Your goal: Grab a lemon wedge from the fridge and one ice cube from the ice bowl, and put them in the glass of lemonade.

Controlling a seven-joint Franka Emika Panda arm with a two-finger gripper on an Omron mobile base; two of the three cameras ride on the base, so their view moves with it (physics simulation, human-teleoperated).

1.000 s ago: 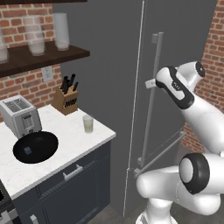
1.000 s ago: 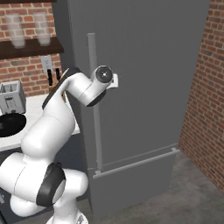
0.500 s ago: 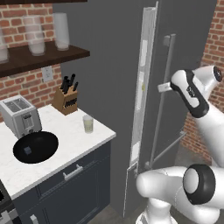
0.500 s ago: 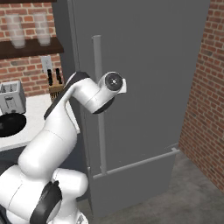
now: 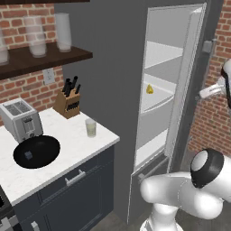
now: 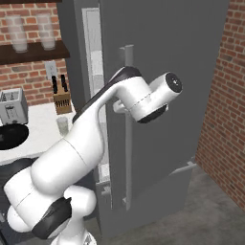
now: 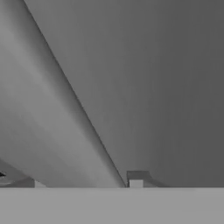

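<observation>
Standing open, the fridge (image 5: 180,90) is showing the lemon wedge (image 5: 149,89) sitting on its middle shelf; the jaws' state cannot be told.

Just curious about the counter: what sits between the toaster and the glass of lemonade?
In the left base view, the knife block lies between toaster and glass of lemonade.

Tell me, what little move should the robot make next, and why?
Probably swing the door a bit wider, then let go of its handle. The fridge is partly open, and the lemon wedge sits on a shelf inside. The arm is over by the handle on the door's outer side, so the wedge seems out of reach until the hand comes round.
</observation>
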